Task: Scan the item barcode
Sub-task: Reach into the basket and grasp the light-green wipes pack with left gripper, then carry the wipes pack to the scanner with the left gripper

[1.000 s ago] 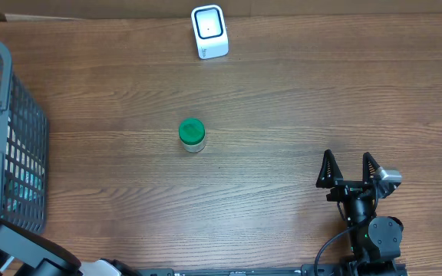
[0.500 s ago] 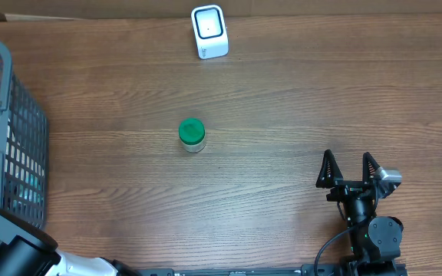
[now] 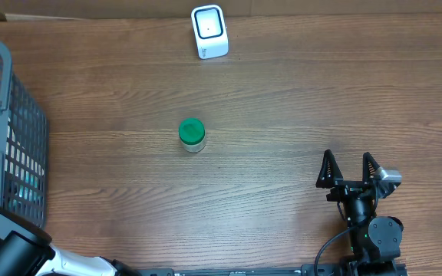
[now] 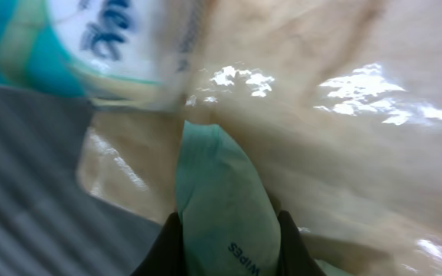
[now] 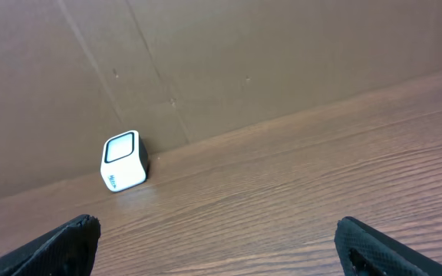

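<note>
The left fingers [image 4: 162, 251] are pressed onto a pale green wipes pack [image 4: 222, 184], which is pinched between them at its narrow end. This pack is taken to be the item to scan. It lies inside the basket [image 3: 6, 92] at the left edge of the bench [image 3: 298, 100], among shiny brownish bags [image 4: 336, 115]. The right fingers [image 5: 61, 247] are spread wide and hold nothing, well above the near right of the bench.

Several failures are possible from here. Only a soft end of the pack is gripped, so the film can be pulled out of the pinch when it is lifted, and the pack can fall back. The neighbouring bags touch the pack, so one of them can be dragged up with it. The basket wall is high, and the pack can be caught on its rim if it is not raised enough.

The barcode is not seen in any view, so it can be turned away from the scanner [image 3: 209, 31] at the far edge, and no reading is then obtained. A green-lidded jar [image 3: 192, 134] stands in front of the scanner and can be knocked over by a low carry.
</note>
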{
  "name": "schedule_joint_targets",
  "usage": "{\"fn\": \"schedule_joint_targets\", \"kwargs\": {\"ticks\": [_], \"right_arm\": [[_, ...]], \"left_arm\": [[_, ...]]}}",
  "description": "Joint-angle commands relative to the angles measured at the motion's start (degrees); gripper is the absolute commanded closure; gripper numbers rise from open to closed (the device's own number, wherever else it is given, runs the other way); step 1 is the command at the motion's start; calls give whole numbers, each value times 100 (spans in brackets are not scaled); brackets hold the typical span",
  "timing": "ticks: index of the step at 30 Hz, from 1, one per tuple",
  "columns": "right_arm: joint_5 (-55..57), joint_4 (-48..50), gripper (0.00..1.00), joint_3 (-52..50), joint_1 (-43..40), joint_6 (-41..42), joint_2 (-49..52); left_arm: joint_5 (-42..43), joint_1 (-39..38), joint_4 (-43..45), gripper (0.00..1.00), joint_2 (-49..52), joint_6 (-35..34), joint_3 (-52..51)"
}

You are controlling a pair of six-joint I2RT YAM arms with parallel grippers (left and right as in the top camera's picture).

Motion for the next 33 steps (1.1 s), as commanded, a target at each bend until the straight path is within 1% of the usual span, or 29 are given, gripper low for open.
{"fn": "schedule_joint_targets", "kwargs": {"ticks": [1, 11, 16, 19, 21, 25, 28, 31, 33], "right_arm": [[59, 28, 0, -57, -7, -22, -20], [59, 28, 0, -57, -7, -22, -20], [59, 26, 0, -57, -7, -22, -20], [59, 28, 0, -57, -7, -22, -20], [59, 26, 0, -57, -7, -22, -20], [59, 26, 0, -57, -7, -22, -20], [59, 26, 0, -57, -7, -22, -20], [59, 28, 0, -57, -7, -22, -20], [59, 28, 0, -57, -7, -22, -20]], "left_arm": [[881, 20, -332, 96, 48, -153, 737], [2472, 20, -1193, 96, 46, -190, 2006], [3917, 20, -1565, 96, 42, -334, 2872], [5047, -13, -1738, 96, -13, -332, 3521], [5418, -83, -1808, 96, -96, -334, 3882], [5394, -354, -1947, 96, -461, -337, 4472], [5200, -656, -1950, 96, -848, -337, 4621], [4605, -1414, -2262, 96, -1316, -326, 4618], [4127, -2332, -2706, 96, -1456, -275, 4618]]}}
